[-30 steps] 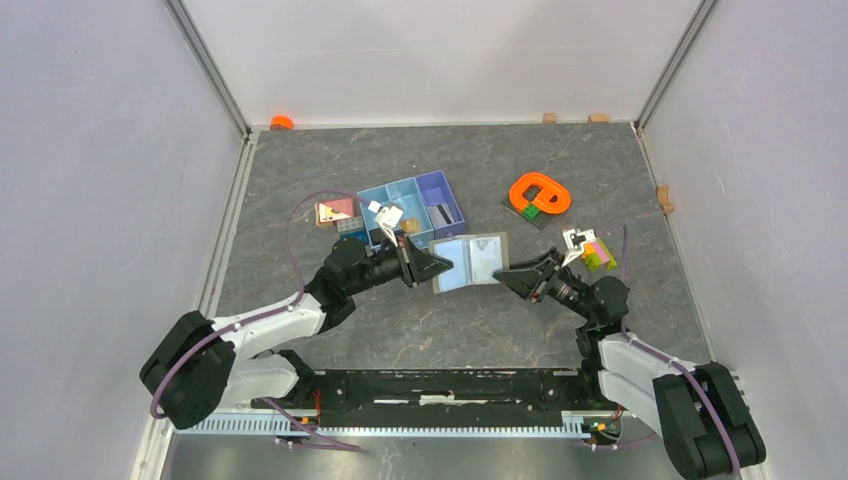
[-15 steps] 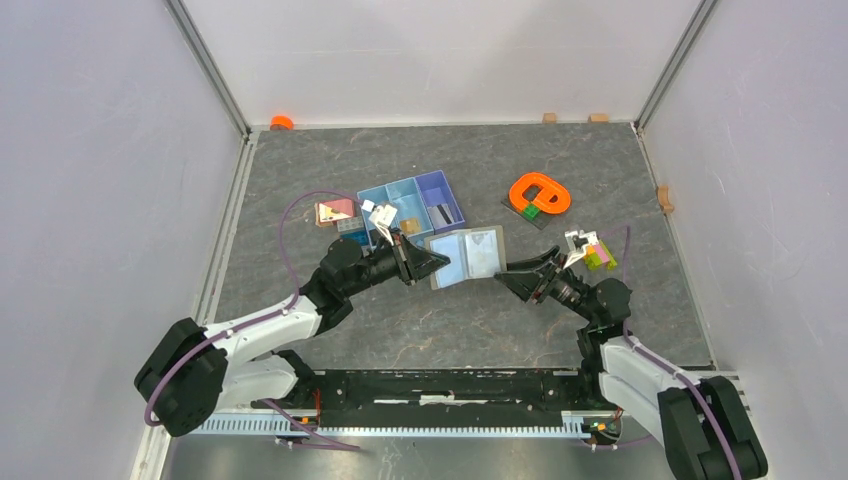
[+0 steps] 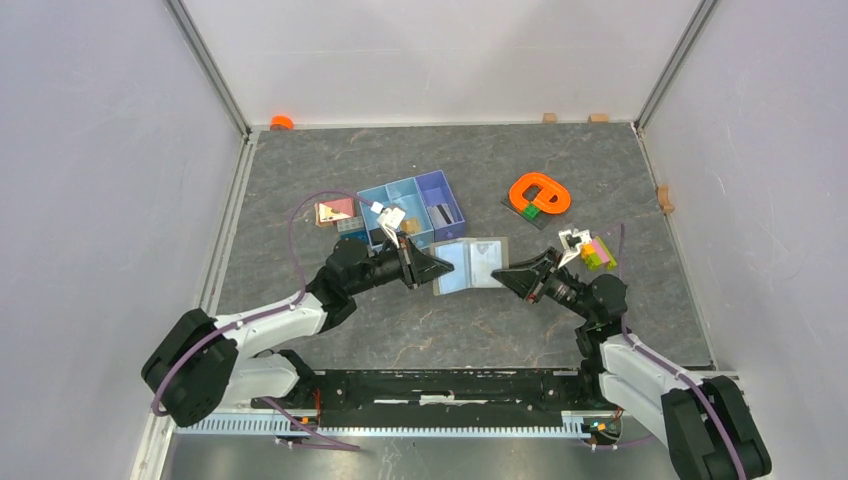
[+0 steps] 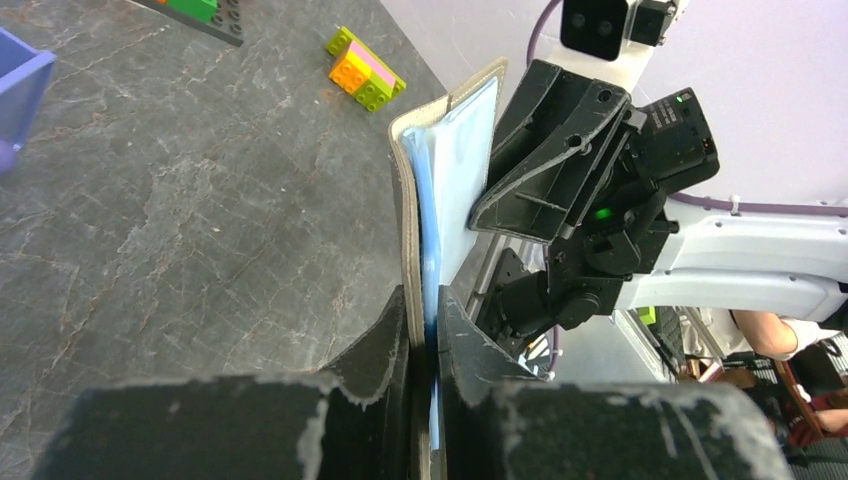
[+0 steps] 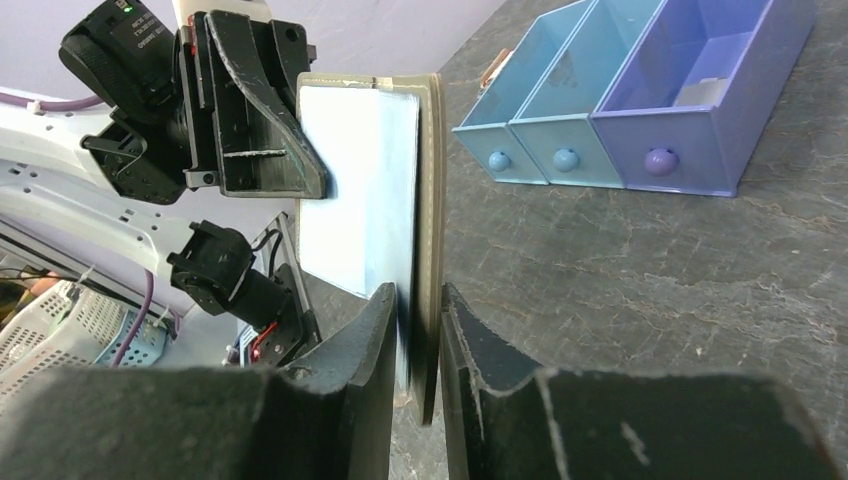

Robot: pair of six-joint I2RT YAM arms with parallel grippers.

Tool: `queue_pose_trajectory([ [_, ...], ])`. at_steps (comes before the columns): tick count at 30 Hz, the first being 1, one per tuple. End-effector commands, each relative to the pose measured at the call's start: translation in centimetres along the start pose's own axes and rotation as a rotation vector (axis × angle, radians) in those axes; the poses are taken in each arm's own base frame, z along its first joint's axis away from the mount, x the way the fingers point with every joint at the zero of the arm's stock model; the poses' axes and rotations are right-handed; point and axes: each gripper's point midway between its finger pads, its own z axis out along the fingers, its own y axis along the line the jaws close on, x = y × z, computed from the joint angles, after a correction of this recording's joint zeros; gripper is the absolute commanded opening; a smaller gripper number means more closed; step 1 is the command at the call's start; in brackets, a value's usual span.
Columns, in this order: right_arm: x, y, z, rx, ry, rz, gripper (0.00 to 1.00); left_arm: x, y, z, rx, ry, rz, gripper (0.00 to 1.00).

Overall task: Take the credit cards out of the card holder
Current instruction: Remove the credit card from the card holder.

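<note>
**Holder spread between both arms; no card out of it at this stage**

Far left, the blue-and-purple tray (image 3: pixel 408 192) sits on the table (image 3: pixel 300 160). It holds some small pale pieces, and I cannot tell whether any of them is a card.

The left gripper (image 3: pixel 428 268), just in front of the tray, has its jaws pinched shut on the left flap of the card holder (image 3: pixel 472 263). In the left wrist view the taupe cover and the blue lining are squeezed between the pads.

The holder is open with its pale blue inside facing up, stretched between the two arms. No credit cards can be made out in its slots from any view.

The right gripper (image 3: pixel 508 277) has its jaws drawn in on the holder's right edge, one pad on each face. This reads as a grip still closing.

Further right are an orange loop (image 3: pixel 540 193) and coloured bricks (image 3: pixel 598 253), both apart from the work.

Step in hand, as I judge it: opening and steadying the holder before extraction.

The next move calls for one arm to keep the holder anchored. The other must let go, find a card's exposed edge and draw it along the slot. The soft flap may fold or drag along with the card.
</note>
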Motion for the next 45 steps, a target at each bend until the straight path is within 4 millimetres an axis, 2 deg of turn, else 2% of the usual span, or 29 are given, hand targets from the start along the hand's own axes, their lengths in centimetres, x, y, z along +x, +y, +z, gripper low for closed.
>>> queue_pose_trajectory([
  [1, -1.3, 0.9, 1.2, -0.028, -0.014, -0.077, 0.26, -2.0, -3.5, 0.6, 0.149, -0.035, 0.066, 0.02],
  [5, -0.8, 0.8, 1.7, -0.015, 0.017, -0.099, 0.20, -2.0, -3.6, 0.6, 0.154, -0.034, 0.065, 0.02],
  [7, -0.6, 0.8, 2.0, -0.012, 0.028, -0.106, 0.13, -2.0, -3.7, 0.6, 0.157, -0.032, 0.067, 0.02],
  [16, 1.1, 1.4, 3.2, -0.036, 0.107, -0.112, 0.16, -1.5, -3.6, 1.1, 0.165, -0.005, 0.054, 0.02],
  [20, 1.6, 1.3, 3.5, -0.032, 0.128, -0.110, 0.07, -1.6, -3.3, 1.1, 0.143, -0.006, 0.055, 0.02],
  [22, 1.6, 1.4, 3.6, -0.036, 0.131, -0.109, 0.02, -1.6, -2.3, 1.1, 0.086, -0.006, 0.053, 0.12],
  [26, 1.6, 1.6, 3.6, -0.039, 0.126, -0.114, 0.00, -1.7, 0.4, 1.1, -0.072, -0.008, 0.068, 0.53],
  [27, 1.6, 1.7, 3.6, -0.042, 0.127, -0.112, 0.00, -1.5, 1.1, 1.1, -0.105, 0.002, 0.068, 0.59],
  [30, 1.8, 2.6, 3.8, -0.080, 0.134, -0.104, 0.00, -0.9, 1.6, 1.6, -0.133, 0.030, 0.080, 0.70],
  [33, 2.2, 3.2, 4.0, -0.104, 0.145, -0.098, 0.00, -0.2, 1.6, 2.2, -0.128, 0.060, 0.090, 0.74],
  [37, 2.6, 3.4, 4.2, -0.116, 0.159, -0.090, 0.00, 0.3, 1.3, 2.6, -0.122, 0.084, 0.112, 0.74],
  [39, 2.6, 3.6, 4.2, -0.125, 0.161, -0.085, 0.00, 0.4, 1.4, 2.6, -0.135, 0.090, 0.122, 0.71],
  [41, 2.6, 3.8, 4.2, -0.131, 0.161, -0.082, 0.00, 0.5, 2.0, 2.7, -0.166, 0.099, 0.116, 0.60],
  [43, 2.5, 4.0, 4.2, -0.139, 0.163, -0.081, 0.01, 0.7, 2.7, 2.8, -0.198, 0.115, 0.107, 0.42],
  [44, 2.6, 4.1, 4.2, -0.143, 0.166, -0.082, 0.08, 0.8, 2.9, 2.9, -0.208, 0.119, 0.105, 0.34],
  [45, 2.4, 4.2, 4.2, -0.148, 0.165, -0.084, 0.19, 0.9, 3.0, 2.9, -0.212, 0.121, 0.101, 0.29],
])
